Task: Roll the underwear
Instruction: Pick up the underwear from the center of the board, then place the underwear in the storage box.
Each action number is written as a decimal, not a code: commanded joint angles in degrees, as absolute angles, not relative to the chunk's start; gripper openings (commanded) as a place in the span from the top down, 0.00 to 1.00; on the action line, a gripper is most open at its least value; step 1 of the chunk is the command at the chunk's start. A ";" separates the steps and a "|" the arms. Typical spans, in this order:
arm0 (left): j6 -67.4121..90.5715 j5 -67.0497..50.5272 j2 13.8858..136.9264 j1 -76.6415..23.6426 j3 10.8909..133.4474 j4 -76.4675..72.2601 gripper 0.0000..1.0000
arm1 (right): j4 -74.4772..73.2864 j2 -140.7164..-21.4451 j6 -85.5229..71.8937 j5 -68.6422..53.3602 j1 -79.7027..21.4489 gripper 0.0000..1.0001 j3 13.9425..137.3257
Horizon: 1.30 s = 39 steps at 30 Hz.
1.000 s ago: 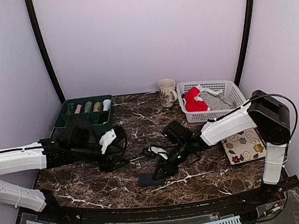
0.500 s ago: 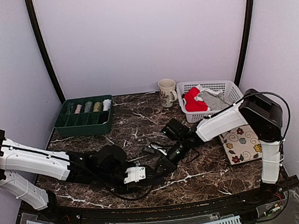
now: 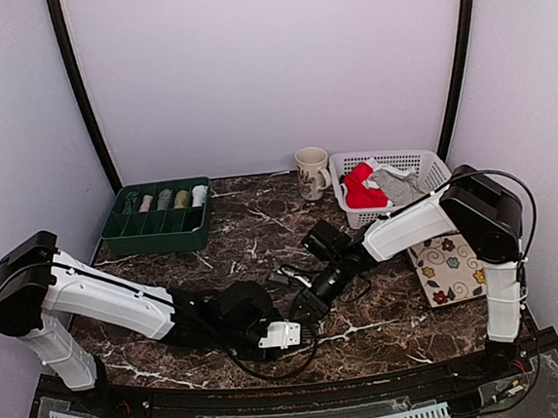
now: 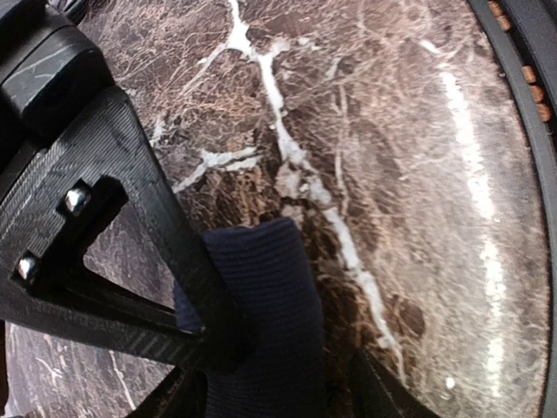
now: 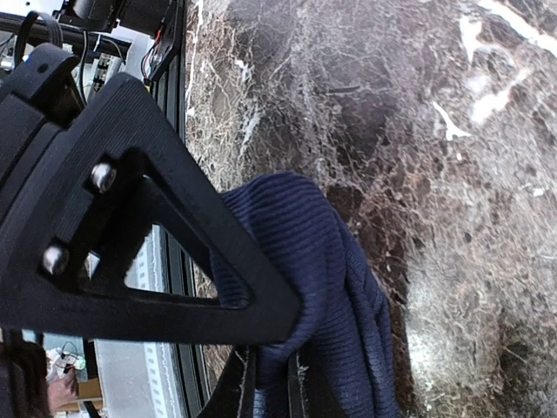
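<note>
The dark navy underwear (image 4: pixel 274 296) lies bunched on the marble near the table's front edge. In the left wrist view it sits between the fingers of my open left gripper (image 4: pixel 296 366); one finger (image 4: pixel 196 279) touches the cloth and the other stands apart from it. My right gripper (image 5: pixel 274 387) is shut on a fold of the same navy underwear (image 5: pixel 322 261). In the top view the two grippers, left (image 3: pixel 288 333) and right (image 3: pixel 302 308), meet at front centre and hide the cloth. Red underwear (image 3: pixel 360 187) and grey underwear (image 3: pixel 399 187) lie in the basket.
A white basket (image 3: pixel 426 162) stands at the back right with a mug (image 3: pixel 311 172) beside it. A green divided tray (image 3: pixel 159 234) holding rolled cloths sits at the back left. A floral pad (image 3: pixel 455 270) lies at the right. The table's front rail is close by.
My left arm has swung from the left side to the front centre and its gripper now straddles the navy underwear. The right gripper has kept its hold, shifting slightly back.
</note>
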<state>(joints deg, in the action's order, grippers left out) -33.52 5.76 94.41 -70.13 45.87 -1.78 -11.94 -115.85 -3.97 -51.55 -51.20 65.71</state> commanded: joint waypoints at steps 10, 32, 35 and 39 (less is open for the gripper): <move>-30.49 8.40 99.93 -69.78 47.63 3.48 0.85 | -17.75 -118.48 -4.23 -44.43 -50.19 0.85 64.89; 0.10 -2.96 75.41 -40.04 55.60 16.81 1.00 | -10.80 -82.26 -11.83 -23.61 -37.51 0.00 60.19; 1.18 0.21 75.60 -31.93 60.03 20.66 1.00 | -11.08 -78.23 -14.89 -17.37 -37.10 0.00 58.94; 2.11 5.76 79.16 -23.31 68.36 25.87 1.00 | -9.28 -71.60 -18.60 -11.26 -36.80 0.00 55.13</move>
<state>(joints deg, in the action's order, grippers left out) -0.54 -0.38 77.69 -29.74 61.49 18.81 -11.75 -76.77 -14.04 -20.14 -37.41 58.70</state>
